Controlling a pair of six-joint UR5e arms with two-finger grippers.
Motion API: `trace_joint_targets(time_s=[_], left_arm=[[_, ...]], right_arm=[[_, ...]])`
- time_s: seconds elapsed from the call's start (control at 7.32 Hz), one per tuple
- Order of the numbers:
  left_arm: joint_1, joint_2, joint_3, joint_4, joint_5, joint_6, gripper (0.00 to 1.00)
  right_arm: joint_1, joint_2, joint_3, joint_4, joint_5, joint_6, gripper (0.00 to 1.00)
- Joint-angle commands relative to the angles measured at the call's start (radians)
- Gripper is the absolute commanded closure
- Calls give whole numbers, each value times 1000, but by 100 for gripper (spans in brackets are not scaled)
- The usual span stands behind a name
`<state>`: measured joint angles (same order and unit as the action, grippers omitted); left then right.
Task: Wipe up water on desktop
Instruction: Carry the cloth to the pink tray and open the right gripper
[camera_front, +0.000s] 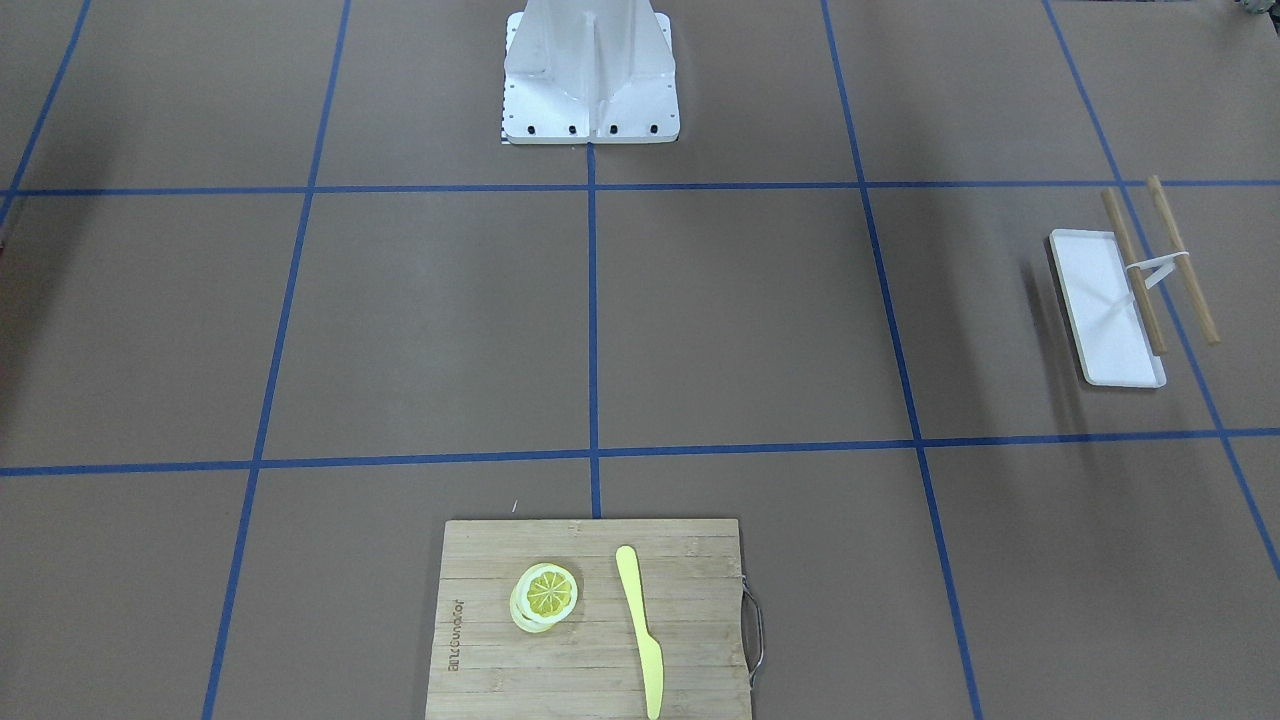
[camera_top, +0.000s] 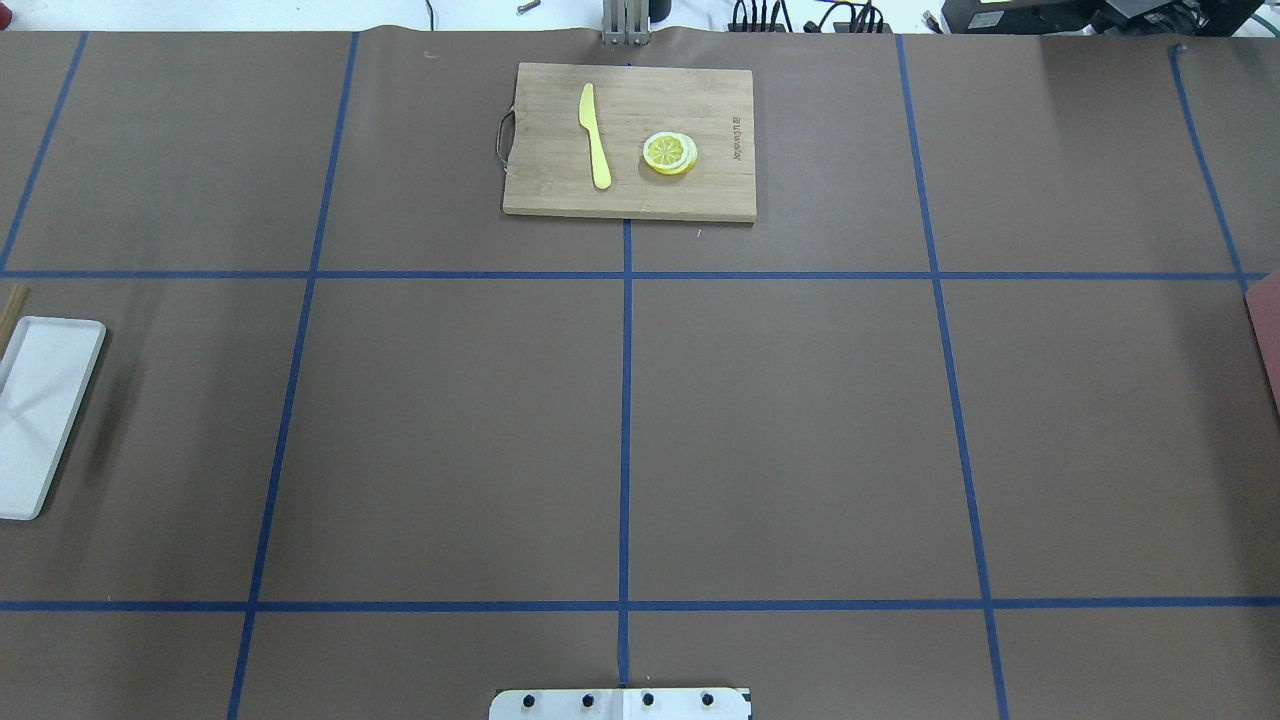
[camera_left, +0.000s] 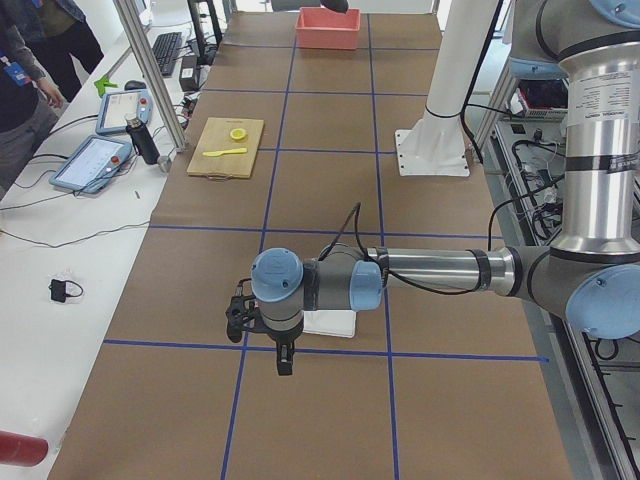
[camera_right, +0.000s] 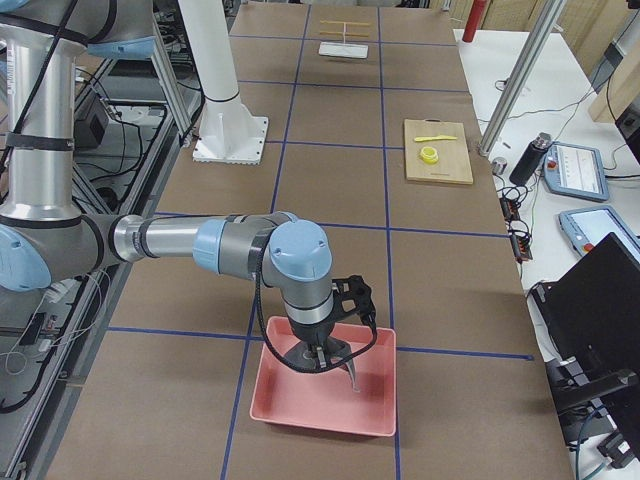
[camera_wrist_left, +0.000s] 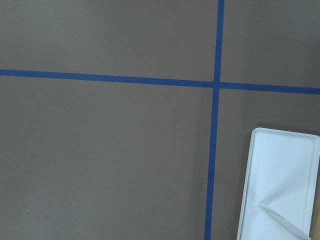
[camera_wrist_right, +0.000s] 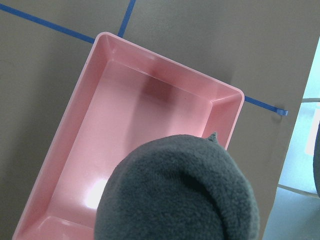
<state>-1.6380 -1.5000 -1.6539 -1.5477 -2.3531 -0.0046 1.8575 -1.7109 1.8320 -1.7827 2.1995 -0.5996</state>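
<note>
Opposed steep views sharing the desktop

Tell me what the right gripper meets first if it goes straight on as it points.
The right gripper points down over the pink tray, so it would likely meet the tray's floor first, probably through the grey cloth at its tip. Its height above the floor is unclear.
</note>
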Motion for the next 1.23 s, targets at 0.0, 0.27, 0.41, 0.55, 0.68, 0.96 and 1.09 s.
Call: trace_joint_targets(time_s=[0.0, 0.27, 0.41, 0.55, 0.68, 0.96, 1.09], left_arm=[[1, 1, 2, 0, 0, 0, 1], [1, 1, 0, 0, 0, 0, 1], [0, 1, 0, 0, 0, 0, 1], [0, 1, 2, 0, 0, 0, 1], [1, 1, 2, 0, 0, 0, 1], [1, 1, 3, 0, 0, 0, 1], [1, 1, 3, 0, 0, 0, 1]], right_arm=[[2, 14, -2, 0, 0, 13, 0], [2, 16, 1, 6, 26, 91, 0], [2, 10, -8, 2, 64, 137, 0], [-1, 8, -45, 8, 77, 153, 0], [-45, 8, -63, 11, 135, 155, 0], [-113, 5, -63, 72, 144, 264, 0], [-160, 2, -72, 141, 103, 346, 0]])
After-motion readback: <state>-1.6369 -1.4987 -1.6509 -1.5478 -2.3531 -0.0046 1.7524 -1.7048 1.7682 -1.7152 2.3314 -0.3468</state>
